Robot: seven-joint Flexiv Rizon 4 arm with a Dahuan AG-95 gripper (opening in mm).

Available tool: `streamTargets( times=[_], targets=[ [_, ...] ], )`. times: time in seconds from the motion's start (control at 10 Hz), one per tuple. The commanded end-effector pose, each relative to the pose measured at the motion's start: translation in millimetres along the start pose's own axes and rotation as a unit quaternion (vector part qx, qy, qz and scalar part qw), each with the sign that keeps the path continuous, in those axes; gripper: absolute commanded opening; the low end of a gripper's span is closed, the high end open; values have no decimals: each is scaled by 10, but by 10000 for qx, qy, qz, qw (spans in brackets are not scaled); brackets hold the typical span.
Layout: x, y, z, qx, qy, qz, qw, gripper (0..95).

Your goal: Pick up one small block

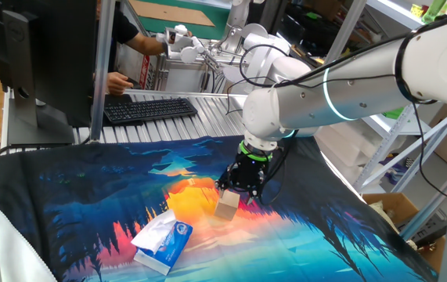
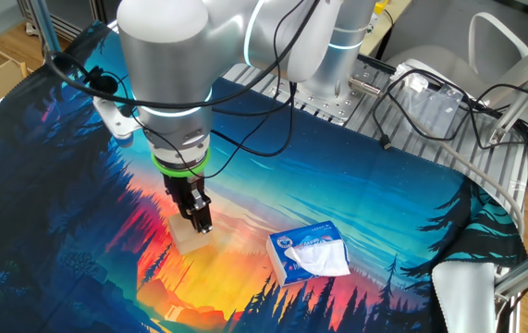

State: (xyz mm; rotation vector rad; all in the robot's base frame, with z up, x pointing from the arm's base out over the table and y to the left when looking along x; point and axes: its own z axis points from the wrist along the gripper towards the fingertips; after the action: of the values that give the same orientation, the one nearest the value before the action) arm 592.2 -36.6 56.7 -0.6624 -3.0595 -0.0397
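Observation:
The small block (image 1: 228, 207) is a light-tan wooden cube on the orange middle of the printed cloth. It also shows in the other fixed view (image 2: 189, 240). My gripper (image 1: 237, 196) points straight down onto it, and its black fingers (image 2: 200, 215) are open above the block. The block looks slightly tilted, on the cloth. It shows below the fingertips.
A white-and-blue tissue pack (image 1: 163, 242) lies on the cloth near the block and also shows in the other fixed view (image 2: 309, 253). A keyboard (image 1: 149, 108) and a monitor (image 1: 47, 55) stand at the back, where a person's hand (image 1: 117, 81) rests. Cables (image 2: 430, 102) lie on the metal table.

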Motion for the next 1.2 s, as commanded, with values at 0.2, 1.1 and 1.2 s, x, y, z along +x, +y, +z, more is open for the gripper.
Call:
streamTargets(
  times=[0.2,1.1,1.2],
  targets=[
    [-9,4,5,3,0,10,10000,760],
    [-9,4,5,39,17,-596,9982,0],
    [-9,4,5,60,89,-616,9980,0]
  ],
)
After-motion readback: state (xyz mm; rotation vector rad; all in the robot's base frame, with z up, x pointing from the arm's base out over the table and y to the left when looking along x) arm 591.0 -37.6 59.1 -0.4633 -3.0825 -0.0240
